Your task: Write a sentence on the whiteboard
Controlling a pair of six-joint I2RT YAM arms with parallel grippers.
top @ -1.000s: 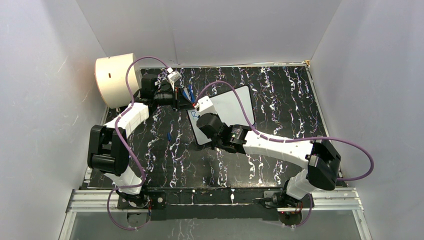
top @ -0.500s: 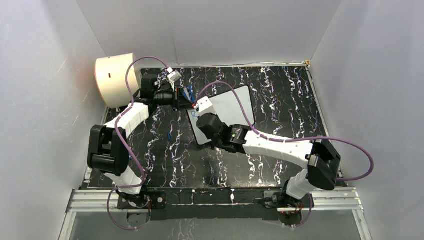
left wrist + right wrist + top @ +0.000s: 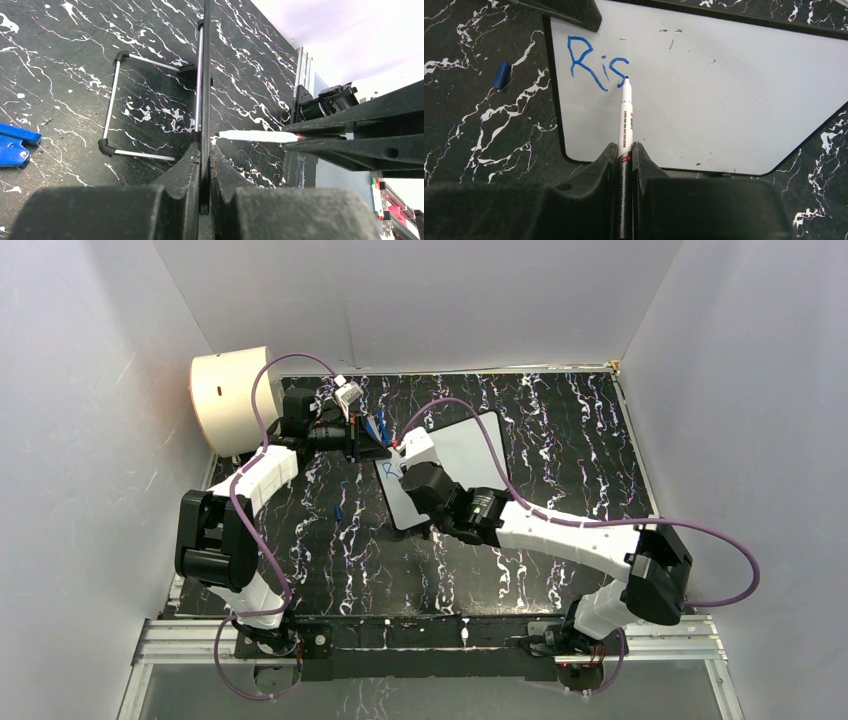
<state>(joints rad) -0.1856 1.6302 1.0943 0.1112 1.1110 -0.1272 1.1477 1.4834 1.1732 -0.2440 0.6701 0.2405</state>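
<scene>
Black marbled table (image 3: 560, 430): the whiteboard (image 3: 724, 90) stands mid-table. My left gripper (image 3: 205, 150) pinches its edge, near the lettering. My right gripper (image 3: 625, 150) pinches a marker (image 3: 625, 115), tip just off the board at the "s". The marker's print is too small to read. The sentence (image 3: 594, 67), in blue, reads "Ris". A blue cap (image 3: 501, 75) lies beside the board.
</scene>
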